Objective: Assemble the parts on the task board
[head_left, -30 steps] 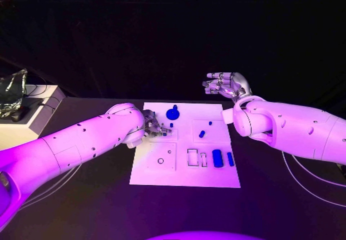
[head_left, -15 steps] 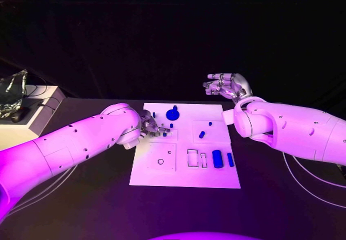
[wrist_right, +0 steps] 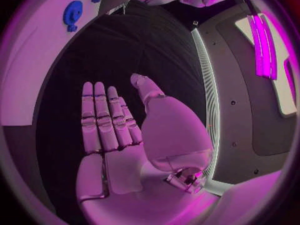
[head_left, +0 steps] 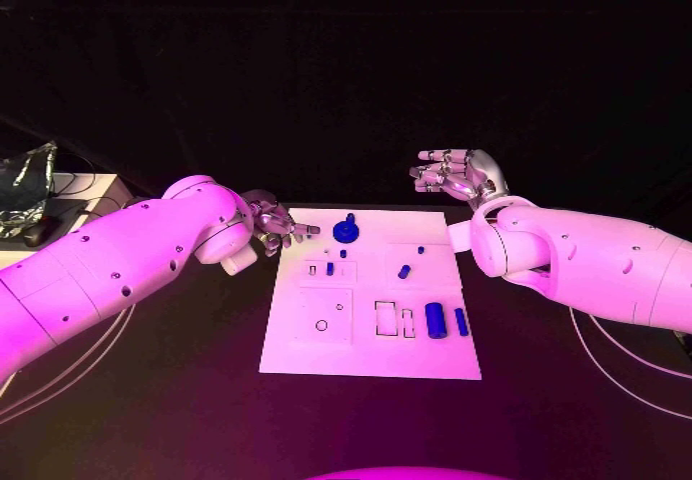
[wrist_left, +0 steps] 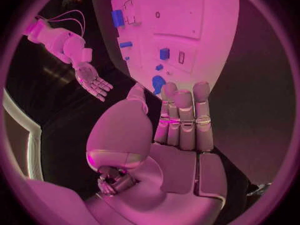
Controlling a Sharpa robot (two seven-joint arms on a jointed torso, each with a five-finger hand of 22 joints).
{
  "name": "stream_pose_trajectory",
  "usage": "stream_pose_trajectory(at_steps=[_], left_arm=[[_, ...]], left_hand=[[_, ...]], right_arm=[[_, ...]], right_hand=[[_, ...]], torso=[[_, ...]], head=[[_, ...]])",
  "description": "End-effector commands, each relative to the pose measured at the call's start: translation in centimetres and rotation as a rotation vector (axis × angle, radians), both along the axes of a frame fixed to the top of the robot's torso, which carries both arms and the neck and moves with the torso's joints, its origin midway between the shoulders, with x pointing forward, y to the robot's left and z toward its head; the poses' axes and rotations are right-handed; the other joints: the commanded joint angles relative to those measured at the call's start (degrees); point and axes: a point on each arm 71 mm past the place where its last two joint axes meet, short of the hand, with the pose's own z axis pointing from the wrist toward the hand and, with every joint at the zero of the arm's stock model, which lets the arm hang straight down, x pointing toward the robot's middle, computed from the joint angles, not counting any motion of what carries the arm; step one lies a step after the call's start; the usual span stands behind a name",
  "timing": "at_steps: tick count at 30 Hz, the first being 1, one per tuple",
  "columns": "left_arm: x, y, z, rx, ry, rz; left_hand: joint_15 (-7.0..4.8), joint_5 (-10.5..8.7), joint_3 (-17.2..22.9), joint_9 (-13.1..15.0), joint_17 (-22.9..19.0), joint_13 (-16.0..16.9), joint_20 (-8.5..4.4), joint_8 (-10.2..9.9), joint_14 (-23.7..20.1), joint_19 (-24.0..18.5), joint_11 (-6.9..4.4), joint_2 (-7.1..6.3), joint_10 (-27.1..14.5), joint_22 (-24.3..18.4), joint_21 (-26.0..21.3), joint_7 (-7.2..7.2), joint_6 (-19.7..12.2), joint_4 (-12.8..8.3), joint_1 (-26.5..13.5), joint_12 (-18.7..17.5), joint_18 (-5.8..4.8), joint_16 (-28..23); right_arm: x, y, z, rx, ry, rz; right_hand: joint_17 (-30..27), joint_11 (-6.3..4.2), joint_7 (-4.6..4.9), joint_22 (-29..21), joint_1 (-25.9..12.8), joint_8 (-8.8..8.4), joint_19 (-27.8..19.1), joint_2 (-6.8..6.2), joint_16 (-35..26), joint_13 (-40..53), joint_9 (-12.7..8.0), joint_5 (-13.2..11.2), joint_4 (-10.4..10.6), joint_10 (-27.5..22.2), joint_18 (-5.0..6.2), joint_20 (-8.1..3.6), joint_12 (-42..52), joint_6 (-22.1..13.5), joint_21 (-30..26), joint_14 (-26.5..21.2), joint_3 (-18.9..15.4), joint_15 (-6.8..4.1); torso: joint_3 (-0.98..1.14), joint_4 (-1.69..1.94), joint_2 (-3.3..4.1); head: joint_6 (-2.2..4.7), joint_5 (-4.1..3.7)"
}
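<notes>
L robot hand (head_left: 274,227) released, fingers straight, at task board (head_left: 361,355) far-left corner. R robot hand (head_left: 459,175) released too, off board.

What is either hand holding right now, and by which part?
Nothing. The left hand and the right hand both show bare palms with fingers extended, away from the parts.

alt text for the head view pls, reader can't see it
A white task board lies mid-table on a black table, with small blue parts on it. The left hand hovers empty at the board's far left corner; the right hand, also empty with fingers apart, is raised beyond its far right corner.
</notes>
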Motion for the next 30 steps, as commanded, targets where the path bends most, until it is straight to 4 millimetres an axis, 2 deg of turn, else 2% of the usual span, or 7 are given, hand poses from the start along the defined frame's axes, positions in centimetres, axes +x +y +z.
stream_pose_trajectory(at_steps=[1,9,13,17,22,25,30], left_arm=[[0.6,0.9,0.3,-0.036,0.000,0.009],[2.7,2.0,1.0,0.001,-0.065,0.074],[3.7,1.9,1.3,0.023,-0.083,0.094],[4.6,1.7,1.4,0.044,-0.086,0.106],[5.2,1.3,1.1,0.053,-0.079,0.107],[5.4,0.8,0.9,0.060,-0.077,0.098],[5.5,0.2,0.7,0.070,-0.074,0.086]], left_hand=[[0.15,0.21,-0.3,-3.7,-1.3,-1.2,0.05,-0.3,-0.5,-0.5,0.30,0.54,-0.5,-0.8,-1.6,0.49,-0.5,-0.5,1.0,-0.9,1.16,-0.5],[1.36,0.30,-1.2,-16.3,-4.3,-4.0,1.23,-1.7,-3.0,-1.3,1.75,1.37,-2.6,-1.2,-4.0,2.52,-2.4,0.1,2.4,-1.4,1.32,-0.2],[1.64,0.25,-1.0,-22.7,-5.5,-5.1,1.55,-2.9,-3.2,-1.2,2.07,0.33,-2.7,-0.6,-4.2,3.17,-2.4,1.5,2.4,-0.7,1.63,0.9],[1.68,0.10,-0.2,-25.4,-5.7,-5.6,1.65,-2.6,-3.3,-1.1,2.14,-0.50,-2.7,0.4,-3.8,3.29,-2.4,2.1,2.4,-0.3,1.85,2.3],[1.56,0.29,-0.3,-26.3,-5.5,-5.9,1.57,-1.8,-3.2,-0.9,2.01,-0.33,-2.5,1.5,-3.0,3.03,-1.8,1.5,2.7,-0.2,1.96,4.0],[1.13,0.77,3.2,-20.4,-5.2,-5.4,1.24,4.7,-3.2,-1.0,1.40,-2.33,-2.5,2.9,-2.1,2.06,-3.6,1.6,2.1,0.8,1.85,5.6],[0.68,0.78,4.3,-13.3,-5.1,-5.1,1.00,9.4,-2.8,0.4,0.87,-3.29,-2.1,4.8,0.5,1.20,-5.4,2.5,0.9,1.5,1.56,6.7]], right_arm=[[-0.1,0.0,0.1,0.000,-0.011,0.015],[-0.2,-0.2,0.1,0.000,-0.012,0.014],[-0.2,0.0,0.1,0.001,-0.013,0.017],[-0.2,0.0,0.1,0.001,-0.014,0.019],[-0.3,0.1,0.3,0.002,-0.018,0.020],[-0.3,0.1,0.5,0.003,-0.022,0.021],[-0.2,0.2,0.8,0.003,-0.029,0.022]], right_hand=[[-0.1,-0.05,0.87,0.0,0.1,-0.14,-0.2,0.51,-0.1,-0.1,0.0,0.2,-0.3,-0.2,-0.06,-0.01,-0.1,0.1,-0.1,-0.2,0.0,0.11],[-0.1,-0.08,0.84,0.0,0.1,-0.14,-0.1,0.54,-0.1,-0.1,0.0,0.2,-0.3,-0.1,-0.06,-0.04,-0.1,0.3,-0.1,-0.1,0.1,0.07],[-0.1,-0.08,0.84,0.0,0.1,-0.14,-0.1,0.54,-0.1,-0.1,0.0,0.2,-0.3,-0.1,-0.06,-0.04,-0.1,0.3,-0.1,-0.1,0.1,0.07],[-0.1,-0.08,0.84,0.0,0.1,-0.14,-0.1,0.54,-0.1,-0.1,0.0,0.2,-0.3,-0.1,-0.06,-0.04,-0.1,0.3,-0.1,-0.1,0.1,0.07],[-0.1,-0.06,0.87,0.0,0.0,-0.15,-0.1,0.49,-0.1,-0.1,0.0,0.2,-0.3,-0.1,-0.09,-0.06,-0.1,0.2,-0.1,-0.2,0.3,0.10],[-0.1,-0.06,0.87,0.0,0.0,-0.15,-0.1,0.49,-0.1,-0.1,0.0,0.2,-0.3,-0.1,-0.09,-0.06,-0.1,0.2,-0.1,-0.2,0.3,0.10],[-0.1,-0.04,0.89,0.0,0.0,-0.15,-0.2,0.49,-0.1,-0.1,0.0,0.3,-0.3,-0.2,-0.11,-0.04,-0.1,0.1,-0.1,-0.2,0.4,0.10]], torso=[[-0.05,0.03,0.14],[-0.41,0.14,0.53],[-0.54,-0.07,0.89],[-0.72,-0.25,1.35],[-1.00,-0.31,2.04],[-1.14,-0.33,2.43],[-1.31,-0.38,2.95]], head=[[0.35,0.07],[1.38,0.48],[1.74,0.73],[2.17,0.84],[2.65,0.79],[2.73,0.66],[2.98,0.43]])
